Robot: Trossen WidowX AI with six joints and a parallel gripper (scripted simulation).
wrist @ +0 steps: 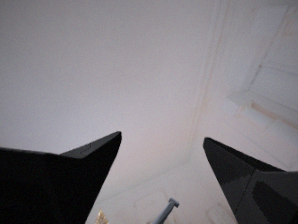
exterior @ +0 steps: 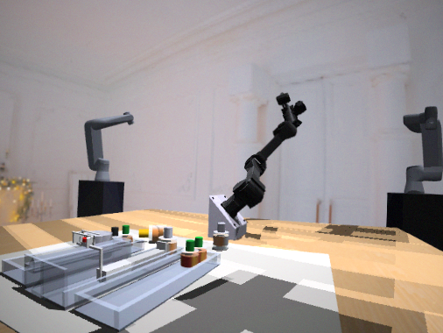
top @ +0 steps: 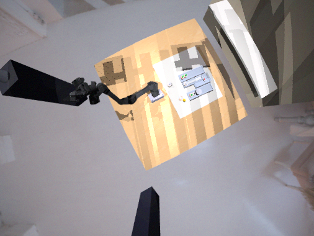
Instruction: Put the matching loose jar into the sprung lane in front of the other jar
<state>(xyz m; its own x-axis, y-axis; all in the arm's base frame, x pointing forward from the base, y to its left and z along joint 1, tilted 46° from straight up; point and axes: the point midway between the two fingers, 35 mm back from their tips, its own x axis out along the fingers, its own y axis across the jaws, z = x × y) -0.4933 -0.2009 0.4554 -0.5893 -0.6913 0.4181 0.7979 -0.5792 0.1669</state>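
Note:
My gripper [top: 74, 90] [exterior: 291, 102] [wrist: 162, 138] is open and empty, raised high and pointing away from the table, far from the jars. A loose jar with a grey lid and brown body [top: 169, 84] [exterior: 221, 240] stands upright on the white mat, in front of the lanes. A similar grey-lidded jar [top: 185, 84] [exterior: 167, 237] stands at the front of the middle lane, which has a long pale strip behind it. The pusher plate and front stop are too small to tell apart. A yellow-lidded jar [top: 184, 100] [exterior: 144, 233] lies on its side on the mat.
Green-lidded jars [top: 183, 76] [exterior: 190, 246] stand in the neighbouring clear lane. The lane on the other side holds a green-lidded jar [top: 191, 95] [exterior: 126, 229] and a black-lidded one [exterior: 115, 230]. A thin upright bracket [exterior: 101, 258] rises over the lanes.

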